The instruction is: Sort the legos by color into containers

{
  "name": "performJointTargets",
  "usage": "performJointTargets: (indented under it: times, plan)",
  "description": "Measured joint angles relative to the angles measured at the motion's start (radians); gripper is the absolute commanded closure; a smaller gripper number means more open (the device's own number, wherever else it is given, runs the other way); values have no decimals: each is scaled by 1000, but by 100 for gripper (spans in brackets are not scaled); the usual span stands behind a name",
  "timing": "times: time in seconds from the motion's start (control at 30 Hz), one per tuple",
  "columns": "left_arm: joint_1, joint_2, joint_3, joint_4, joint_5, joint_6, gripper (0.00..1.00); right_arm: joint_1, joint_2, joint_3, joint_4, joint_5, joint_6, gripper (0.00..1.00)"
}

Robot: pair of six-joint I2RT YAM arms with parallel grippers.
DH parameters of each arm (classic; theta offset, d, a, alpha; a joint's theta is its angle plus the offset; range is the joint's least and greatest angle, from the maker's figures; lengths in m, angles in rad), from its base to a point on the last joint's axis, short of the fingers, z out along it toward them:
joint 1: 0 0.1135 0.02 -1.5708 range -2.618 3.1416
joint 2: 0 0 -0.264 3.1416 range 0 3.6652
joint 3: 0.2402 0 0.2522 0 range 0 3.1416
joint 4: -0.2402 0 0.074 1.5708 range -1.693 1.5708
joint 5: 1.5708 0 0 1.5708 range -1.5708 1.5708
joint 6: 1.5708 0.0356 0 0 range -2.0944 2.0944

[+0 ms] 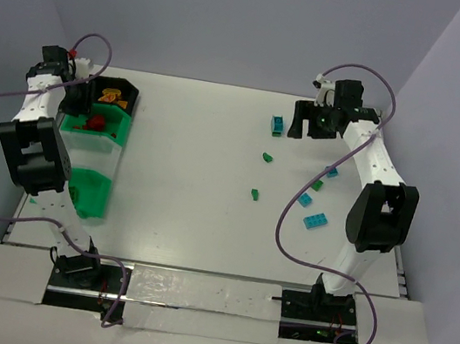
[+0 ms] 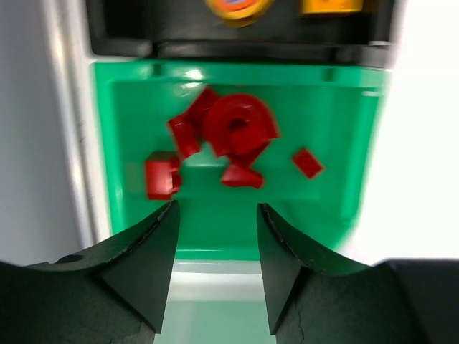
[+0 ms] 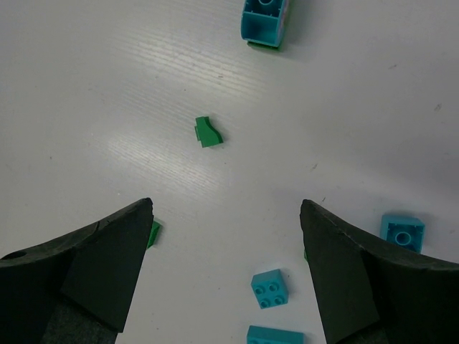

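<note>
Red bricks (image 2: pixel 237 129) (one round), glossy bin (image 2: pixel 115 143), left hand (image 2: pixel 217 209) and right hand (image 3: pixel 226 203) parted, empty

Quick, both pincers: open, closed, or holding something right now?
Left pincer: open, empty, above the bright green plastic bin of red bricks.
Right pincer: open, empty, over the white tabletop.

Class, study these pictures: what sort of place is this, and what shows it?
Probably a robotics lab test cell: a left arm and right arm bolted to a white table, plain walls close around it, with teal bricks and green bins for sorting.
</note>
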Motion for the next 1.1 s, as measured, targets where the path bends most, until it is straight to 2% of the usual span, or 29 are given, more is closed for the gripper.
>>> performJointTargets:
  times: [0.2, 0.3, 0.47, 0.57, 0.83, 1.1]
  plan:
    - [-41, -94, -28, 22, 144, 29, 42, -9, 0, -23, -7, 14, -7, 14]
    - [-151, -175, -55, 64, 197, 36, 42, -20, 0, -41, -11, 17, -16, 19]
    - [-409, -240, -99, 143, 301, 26, 43, -32, -1, -73, -29, 43, -40, 26]
    - [-477, -228, -100, 146, 333, 2, 43, -33, -7, -115, -42, 80, -69, 27]
    - [-479, -188, -99, 137, 376, -16, 41, -41, -18, -282, -99, 191, -288, 27]
    - [-480, -184, -98, 125, 394, -12, 41, -46, -8, -291, -87, 243, -423, 27]
